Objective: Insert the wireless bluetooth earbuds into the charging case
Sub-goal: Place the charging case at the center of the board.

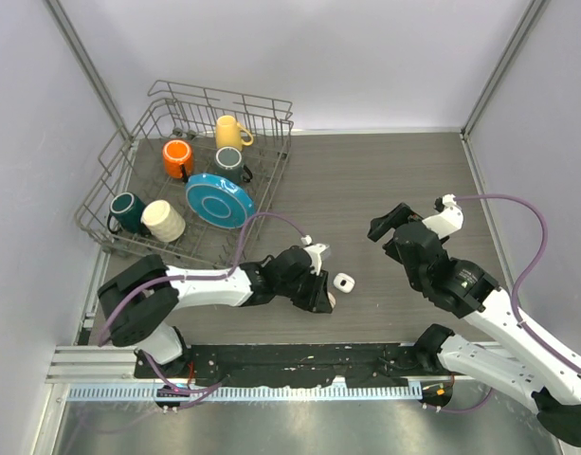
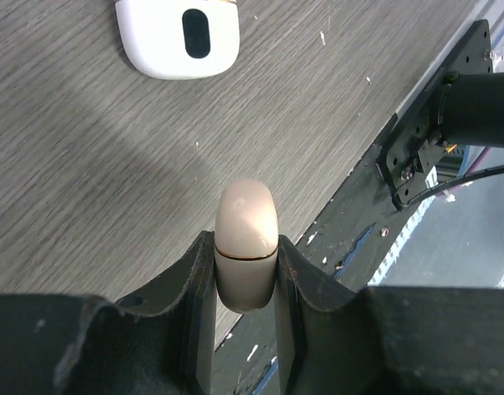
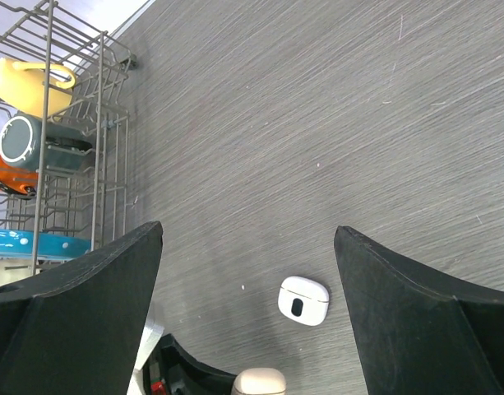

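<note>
Currently the left end effector (image 2: 246,259) is clamped on a cream pill-shaped case (image 2: 246,222) with a thin seam, probably the charging case, near the front edge of the gray surface (image 2: 87,164). Just beyond it, a white rounded piece (image 2: 178,34) with a dark oval opening lies flat on the surface; whether it is another case I cannot tell. The right end effector (image 3: 247,234) hangs well apart from both, its fingers spread wide.

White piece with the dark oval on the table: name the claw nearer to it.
Left. The left claw, shut on a cream oval capsule, sits right beside the white piece; the right claw hangs open farther off on its other side.
</note>
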### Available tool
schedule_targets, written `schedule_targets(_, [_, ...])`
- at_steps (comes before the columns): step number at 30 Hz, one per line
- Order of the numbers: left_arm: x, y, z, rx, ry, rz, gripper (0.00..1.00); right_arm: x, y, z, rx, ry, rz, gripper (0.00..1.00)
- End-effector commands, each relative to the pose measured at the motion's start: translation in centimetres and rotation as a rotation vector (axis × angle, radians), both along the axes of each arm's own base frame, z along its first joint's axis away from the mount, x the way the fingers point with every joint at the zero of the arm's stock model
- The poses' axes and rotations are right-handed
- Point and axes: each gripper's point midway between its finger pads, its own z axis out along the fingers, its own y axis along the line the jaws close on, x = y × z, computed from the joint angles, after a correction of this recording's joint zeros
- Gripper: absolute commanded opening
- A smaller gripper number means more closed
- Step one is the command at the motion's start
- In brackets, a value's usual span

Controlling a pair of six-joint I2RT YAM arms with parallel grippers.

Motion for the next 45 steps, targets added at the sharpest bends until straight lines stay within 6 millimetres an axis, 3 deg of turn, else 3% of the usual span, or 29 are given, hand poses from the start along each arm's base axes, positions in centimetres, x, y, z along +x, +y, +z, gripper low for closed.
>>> schedule_targets(1, [0.9,-2.9,1.8,-0.094,0.010,0.032,0.01,0.3,-0.3,0.6,0.028,-0.027,-0.035,0.91])
schedule_targets(8, [1.6,-4.4,0.2,-0.044,0.028,0.074,0.06,0.3,-0.1,0.0,0.025,-0.012,-0.026,0.91])
schedule_targets(15, [1.4,-4.5,-1.6,0.009,0.061,0.079,0.09,0.2,-0.4,0.0,0.020,-0.018,-0.034,0.91])
schedule_targets(21, [1.1,-4.2,-2.6,0.043,0.082,0.074,0.18,0.3,-0.3,-0.2,0.009,-0.008,-0.031,0.91])
schedule_targets(39, [1.1,-2.7,-3.7,0.152,0.079,0.083,0.31,0.6,0.1,-0.6,0.004,0.001,-0.027,0.91])
schedule_targets(45, [1.6,-2.0,-3.6,0.183,0.047,0.097,0.41,0.6,0.1,-0.6,0.004,0.002,-0.028,0.91])
